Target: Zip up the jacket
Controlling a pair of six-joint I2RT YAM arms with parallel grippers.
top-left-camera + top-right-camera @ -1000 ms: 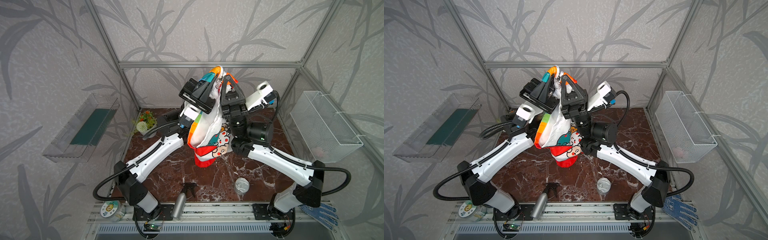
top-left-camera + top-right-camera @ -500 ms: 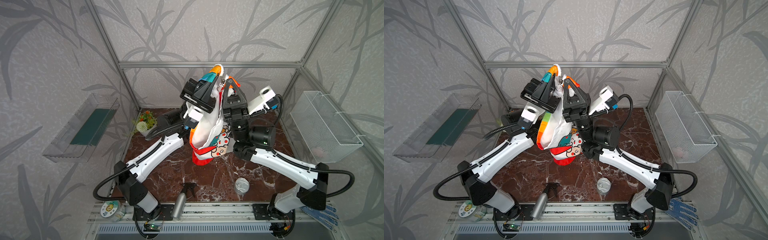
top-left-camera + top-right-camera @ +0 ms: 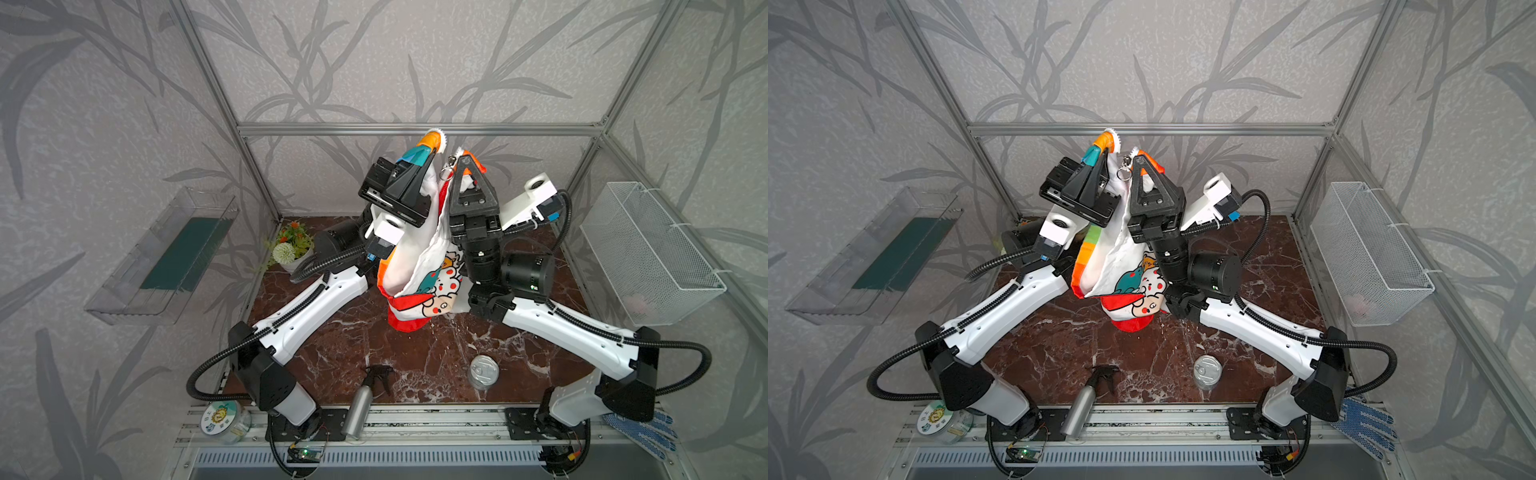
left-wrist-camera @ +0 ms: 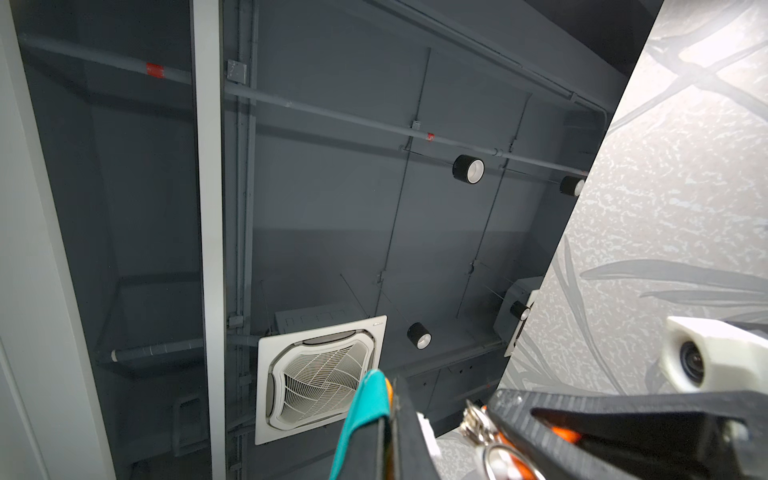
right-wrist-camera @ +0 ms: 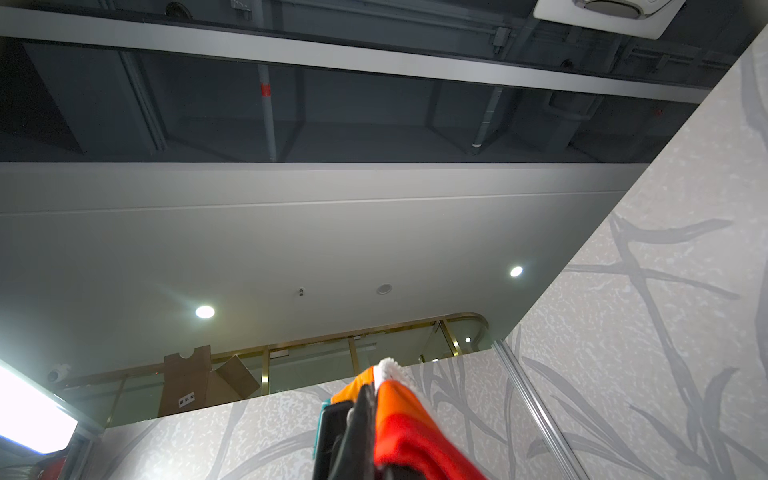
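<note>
- Closest to me, by the front rail, a spray bottle (image 3: 361, 409) lies on its side. A can (image 3: 483, 371) stands upright on the marble table (image 3: 332, 345) to its right.
- Farther in, the jacket (image 3: 415, 257) hangs between my two arms with its white lining showing and its red end lowest. I cannot tell whether it touches the table.
- At the jacket's upper end, my left gripper (image 3: 430, 156) is clamped tight on the teal-and-orange edge.
- My right gripper (image 3: 465, 160) is pinched closed on the orange-red edge alongside, near the left one but apart from it.
- The metal zipper pull (image 3: 446, 170) dangles between them.
- Farthest back, a small potted plant (image 3: 291, 245) sits in the left rear corner.
</note>
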